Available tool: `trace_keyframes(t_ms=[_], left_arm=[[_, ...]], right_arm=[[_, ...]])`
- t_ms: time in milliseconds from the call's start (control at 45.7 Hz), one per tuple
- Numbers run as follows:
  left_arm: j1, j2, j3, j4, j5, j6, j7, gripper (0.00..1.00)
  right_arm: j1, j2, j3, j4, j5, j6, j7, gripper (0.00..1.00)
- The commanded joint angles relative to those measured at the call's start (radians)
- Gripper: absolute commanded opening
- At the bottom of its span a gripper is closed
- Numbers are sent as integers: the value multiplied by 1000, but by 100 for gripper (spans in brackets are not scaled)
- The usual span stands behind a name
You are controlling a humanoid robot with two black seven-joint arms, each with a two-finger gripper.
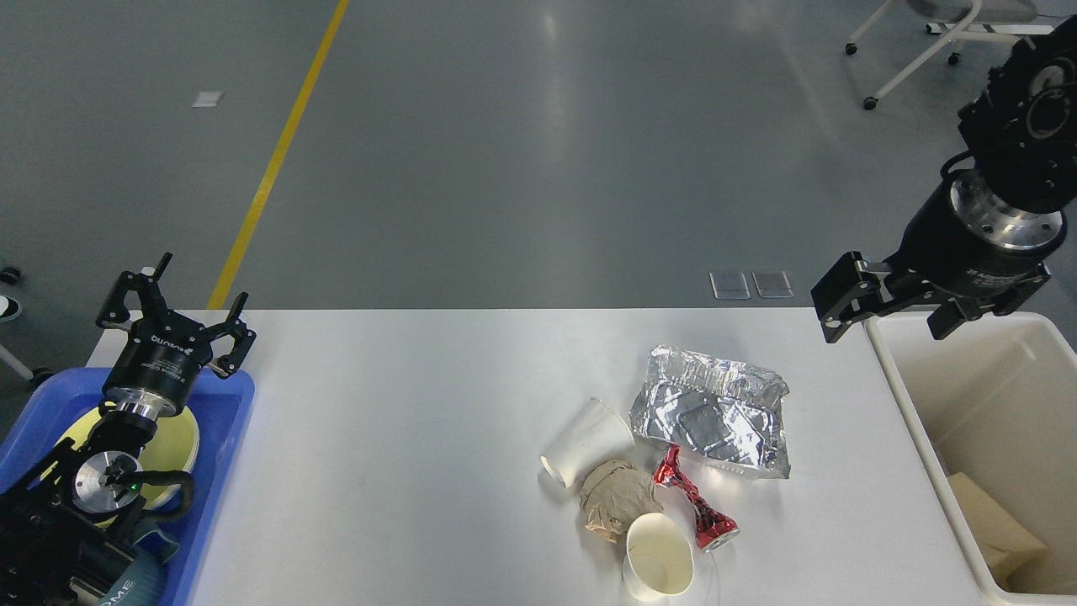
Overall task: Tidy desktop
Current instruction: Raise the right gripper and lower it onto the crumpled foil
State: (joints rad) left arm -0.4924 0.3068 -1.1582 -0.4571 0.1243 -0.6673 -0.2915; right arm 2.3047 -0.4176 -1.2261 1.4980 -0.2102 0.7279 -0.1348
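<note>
left pincer (172,303) spread wide, empty | right pincer (892,313) spread wide, empty | desktop (404,438) near edge cut off

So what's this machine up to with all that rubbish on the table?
It is clearing litter off the white desktop. Neither hand holds anything right now. The right hand hangs open in the air near the cream bin, above the table's far right corner. The left hand is open over the blue tray. Waiting on the table in one cluster: a crumpled foil container, two paper cups, a paper wad and a crushed red wrapper.
</note>
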Motion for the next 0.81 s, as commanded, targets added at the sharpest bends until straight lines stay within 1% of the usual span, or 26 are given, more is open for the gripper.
trace_keyframes(t_ms=[0,197,328,525,678,787], left_arm=[[0,0,0,0,0,0,0,96],[0,0,0,0,0,0,0,96],[0,0,0,0,0,0,0,96],[0,0,0,0,0,0,0,96],[0,0,0,0,0,0,0,96],[0,0,0,0,0,0,0,96]], right_arm=[[-99,3,10,-41,3,-73,1,100],[-274,11,25,-116,3,-228,1,100],[-451,40,92,-214,2,-303,1,100],[-706,111,166,-438,2,-323,3,100],[-843,140,221,-553,-1,-324,3,100],[-953,181,257,-668,-12,-332,3,100]])
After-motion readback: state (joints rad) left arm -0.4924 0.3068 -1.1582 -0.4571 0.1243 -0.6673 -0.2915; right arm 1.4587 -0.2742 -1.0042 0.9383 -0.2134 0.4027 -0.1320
